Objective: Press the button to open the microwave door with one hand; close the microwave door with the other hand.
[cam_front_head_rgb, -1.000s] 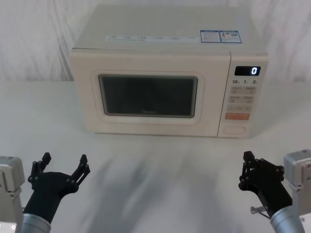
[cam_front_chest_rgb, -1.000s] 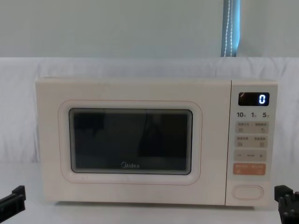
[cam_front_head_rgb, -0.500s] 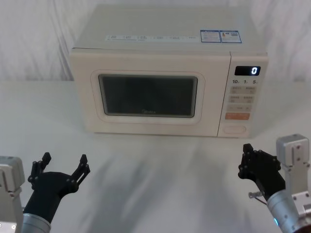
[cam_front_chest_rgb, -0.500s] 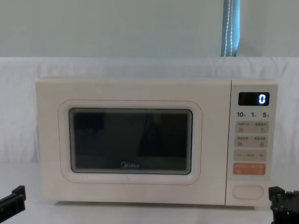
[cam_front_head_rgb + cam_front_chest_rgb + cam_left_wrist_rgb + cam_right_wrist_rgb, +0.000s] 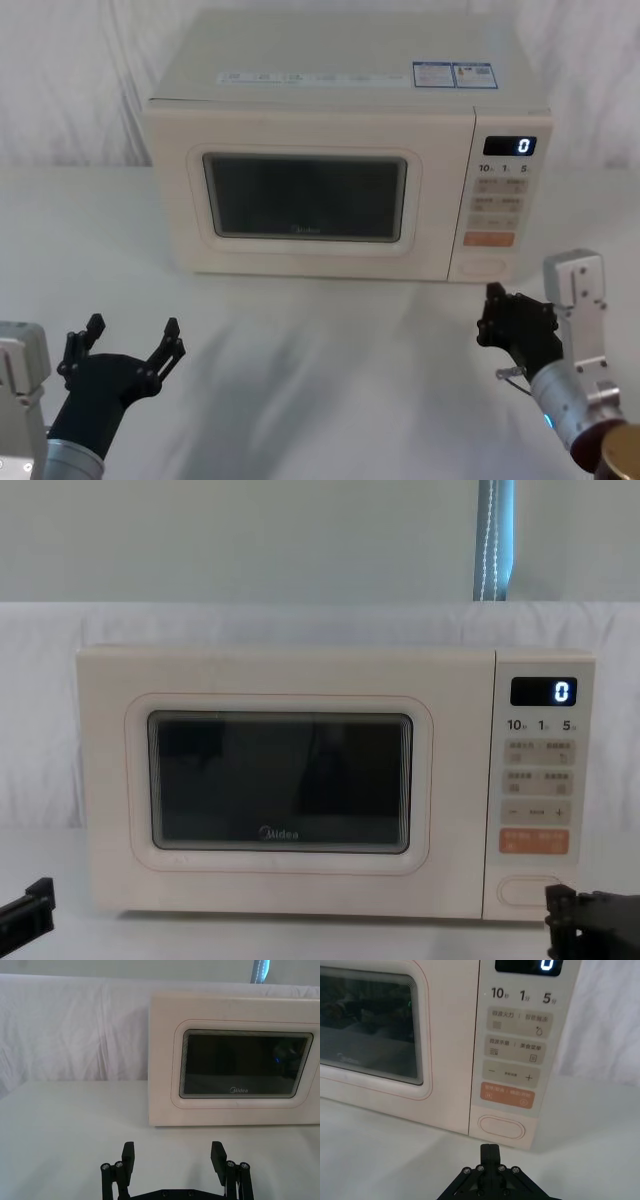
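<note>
The cream microwave stands at the back of the table with the microwave door (image 5: 305, 195) closed. That door (image 5: 280, 780) has a dark window with a grey logo on its lower part. The button (image 5: 483, 268) is the wide pill-shaped key at the bottom of the control panel. My right gripper (image 5: 492, 312) is shut and hovers just in front of and below the button (image 5: 501, 1127), apart from it; its closed tips (image 5: 489, 1150) point at it. The left gripper (image 5: 128, 342) is open near the table's front left, with nothing between its fingers (image 5: 128, 1152).
An orange key (image 5: 507, 1095) sits just above the button, and the display (image 5: 509, 146) reads 0. White cloth covers the table (image 5: 320, 350) and the wall behind. Open tabletop lies between the two grippers and the microwave.
My right gripper has moved forward and to the left, closer to the button. The left gripper and the door have not moved.
</note>
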